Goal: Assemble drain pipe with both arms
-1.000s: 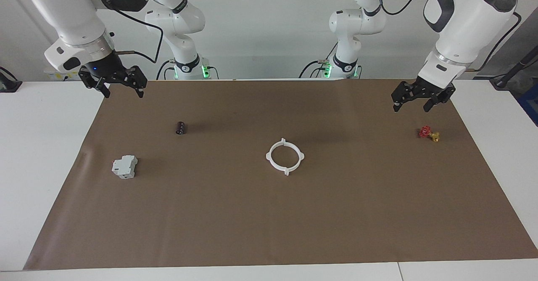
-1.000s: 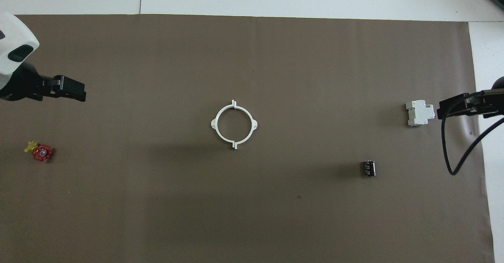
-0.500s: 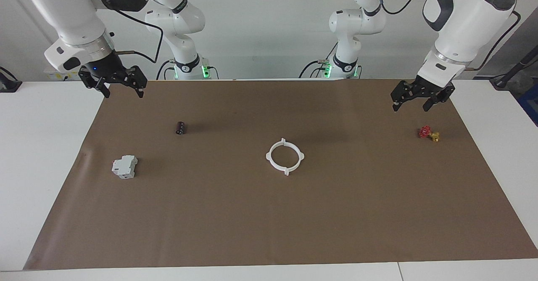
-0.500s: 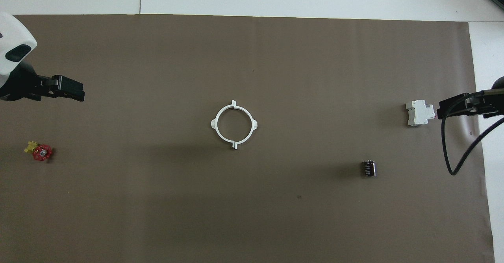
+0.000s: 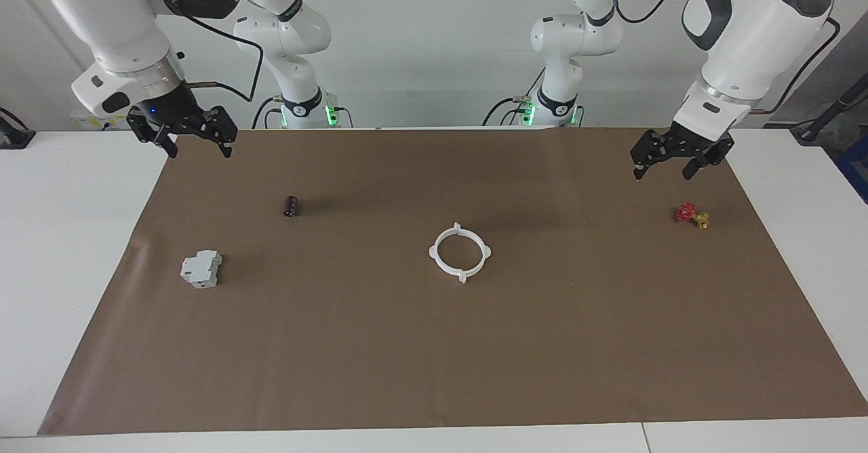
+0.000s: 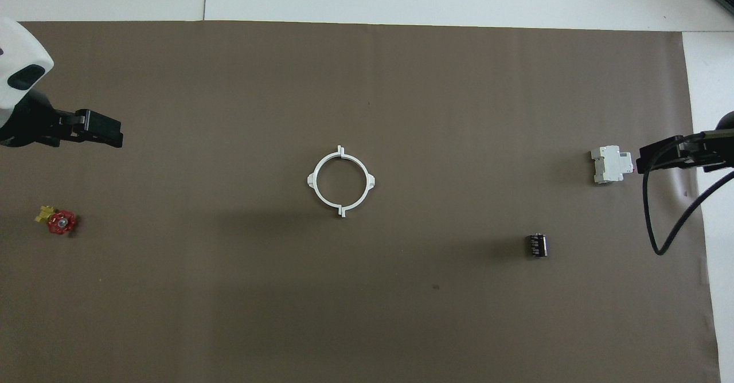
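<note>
- Drain pipe (image 5: 460, 252): 2 white half-arcs joined as 1 tabbed ring, flat on brown mat (image 5: 434, 358), approx. mid-table, well apart from both my grippers.
- My left gripper (image 5: 663, 164): 1, empty, fingers spread, raised over mat edge at my left arm's end, above 1 red-and-yellow valve piece (image 5: 692, 215).
- My right gripper (image 5: 198, 146): 1, empty, fingers spread, raised over mat edge at my right arm's end.
- Other items, 1 each: grey block (image 5: 201, 268); small dark cylinder (image 5: 291, 206), nearer to me than the block.
</note>
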`<state>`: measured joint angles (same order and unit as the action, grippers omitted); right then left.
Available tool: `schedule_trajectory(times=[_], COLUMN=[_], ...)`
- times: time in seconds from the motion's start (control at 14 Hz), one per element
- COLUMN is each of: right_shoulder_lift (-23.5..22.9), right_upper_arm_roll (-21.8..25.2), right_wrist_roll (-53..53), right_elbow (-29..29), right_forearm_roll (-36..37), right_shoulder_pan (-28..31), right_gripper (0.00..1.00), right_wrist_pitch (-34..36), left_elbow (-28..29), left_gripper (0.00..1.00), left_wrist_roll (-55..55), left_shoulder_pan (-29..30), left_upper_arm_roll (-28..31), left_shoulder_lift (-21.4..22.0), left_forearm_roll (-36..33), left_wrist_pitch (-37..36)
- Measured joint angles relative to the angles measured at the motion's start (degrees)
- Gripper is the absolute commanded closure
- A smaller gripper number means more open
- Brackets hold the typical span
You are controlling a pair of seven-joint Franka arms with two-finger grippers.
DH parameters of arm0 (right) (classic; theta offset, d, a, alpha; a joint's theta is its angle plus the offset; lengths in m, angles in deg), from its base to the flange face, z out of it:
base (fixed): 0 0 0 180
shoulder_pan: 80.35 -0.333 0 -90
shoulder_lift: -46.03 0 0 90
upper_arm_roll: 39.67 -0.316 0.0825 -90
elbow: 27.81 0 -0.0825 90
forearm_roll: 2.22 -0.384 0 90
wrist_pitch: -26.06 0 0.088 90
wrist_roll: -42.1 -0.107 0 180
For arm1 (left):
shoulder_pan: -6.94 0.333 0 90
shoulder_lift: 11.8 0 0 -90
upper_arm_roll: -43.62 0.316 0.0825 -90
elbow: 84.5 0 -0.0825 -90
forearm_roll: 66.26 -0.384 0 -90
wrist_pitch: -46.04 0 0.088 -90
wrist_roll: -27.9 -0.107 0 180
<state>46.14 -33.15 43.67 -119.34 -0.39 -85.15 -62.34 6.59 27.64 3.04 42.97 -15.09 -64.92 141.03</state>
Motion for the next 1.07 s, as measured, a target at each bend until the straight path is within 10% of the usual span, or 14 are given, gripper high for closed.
schedule_trajectory(times=[1.07], right_shoulder_lift=[0.0], right_upper_arm_roll=[0.0], right_wrist_roll=[0.0], right_elbow=[0.0], right_forearm_roll=[0.0], right_shoulder_pan=[0.0], right_gripper=[0.0], right_wrist_pitch=[0.0], left_elbow=[0.69], left_gripper=[0.0], left_wrist_roll=[0.0], left_shoulder_pan=[0.0], left_upper_arm_roll=[0.67], left_shoulder_lift=[-0.01], left_forearm_roll=[0.0], left_wrist_pitch=[0.57])
